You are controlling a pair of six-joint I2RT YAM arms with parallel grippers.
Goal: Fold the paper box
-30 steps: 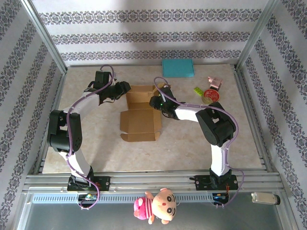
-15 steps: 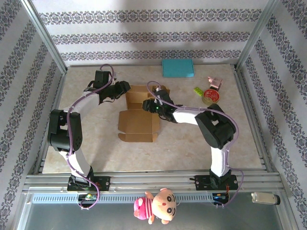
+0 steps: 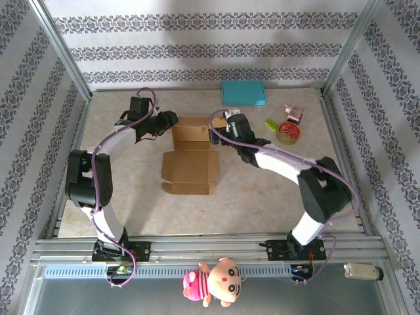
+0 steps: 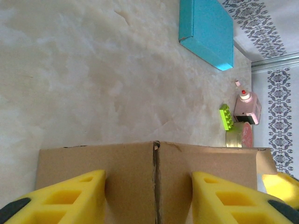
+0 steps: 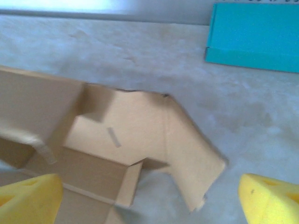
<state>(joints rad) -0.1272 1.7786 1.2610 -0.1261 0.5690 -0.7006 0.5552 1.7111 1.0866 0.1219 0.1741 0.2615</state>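
Now the right fingers [image 5: 268, 198] stand spread wide with nothing between them, having let go and drawn back from inside the paper box [image 3: 190, 154] to its far right corner. The side flap [image 5: 187, 154] they left leans outward, creased and unlocked. The left fingers [image 4: 60, 196] sit at the box's left rear wall; whether they clamp it cannot be told. The box lies mid-way across the tabletop [image 3: 262, 197], rear part raised and front panels flat, so the fold looks well short of done.

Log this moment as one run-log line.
task: fold paper box | left gripper: jaws apart at its left wall | right gripper: wide open above its right side | state: partly folded
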